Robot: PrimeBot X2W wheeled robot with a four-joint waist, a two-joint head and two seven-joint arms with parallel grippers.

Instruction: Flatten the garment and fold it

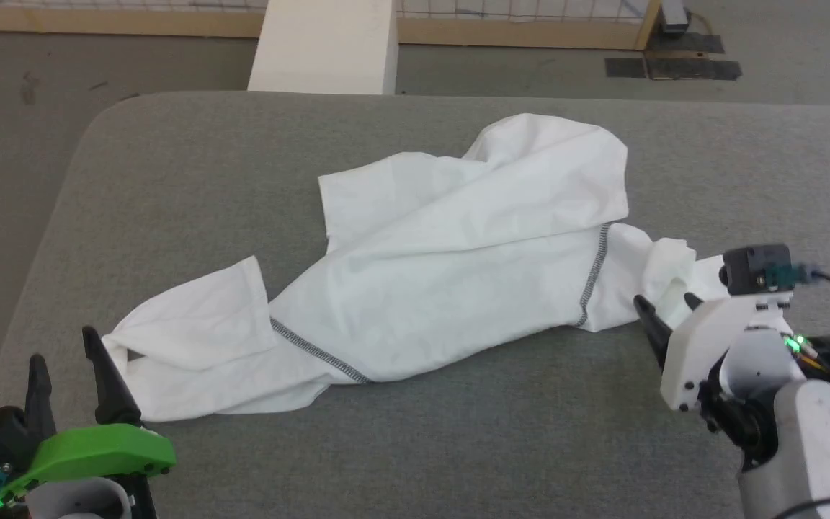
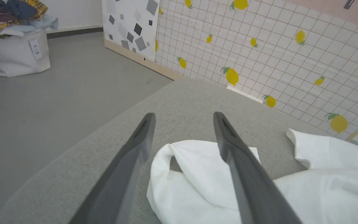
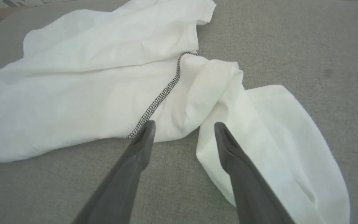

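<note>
The garment [image 1: 444, 267] is a white T-shirt lying crumpled and twisted across the grey table [image 1: 192, 180], with dark zigzag seams showing. One sleeve end [image 2: 197, 174] lies at the left, the other [image 3: 275, 133] at the right. My left gripper [image 1: 63, 344] stands open at the left sleeve, its fingers spread with nothing between them. My right gripper [image 1: 663, 301] stands open just above the right sleeve end, empty as well.
A rigid white box [image 1: 325, 45] stands beyond the table's far edge. The table's rounded left corner [image 1: 105, 119] drops to grey floor. A white bag of clothes [image 2: 14, 46] sits on the floor, and a lemon-patterned wall panel [image 2: 259, 46] stands behind.
</note>
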